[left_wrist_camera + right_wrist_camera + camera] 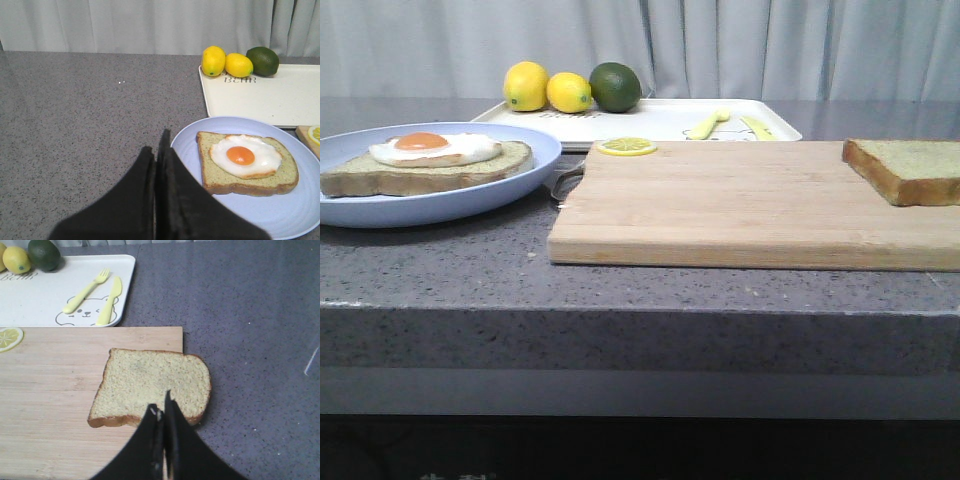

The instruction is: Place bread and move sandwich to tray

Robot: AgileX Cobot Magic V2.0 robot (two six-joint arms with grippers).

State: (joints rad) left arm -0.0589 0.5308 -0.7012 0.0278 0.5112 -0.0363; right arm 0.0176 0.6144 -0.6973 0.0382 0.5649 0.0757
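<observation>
- Your left claw (pixel 159 150) has its two black fingers pressed together with nothing between them; it hangs above the bench (pixel 440 270) just beside the rim of the pale-blue plate (pixel 300 220).
- On that plate you have the sandwich (pixel 245 162): one brown-crusted slice lying flat with a fried egg on its face, the orange yolk up. In the front view the plate (pixel 520 190) sits at the left of the bench, touching or nearly touching the metal handle at the cutting board's left end.
- Your right claw (pixel 162 412) is likewise closed and empty, its tips over the near crust of the bread (pixel 150 385).
- The bread (pixel 910 168) lies flat at the right end of the wooden cutting board (pixel 740 210), one corner overhanging the board's edge onto the bench side.
- A lemon slice (pixel 626 147) rests on the board's far left corner.
- The white tray (pixel 660 122) stands behind the board. It carries two lemons (pixel 548 88) and a lime (pixel 615 87) in a row at its far left, and a yellow fork (pixel 87 290) and yellow knife (pixel 110 300) lying side by side over a printed bear outline.
- The tray's middle area is bare apart from that print.
</observation>
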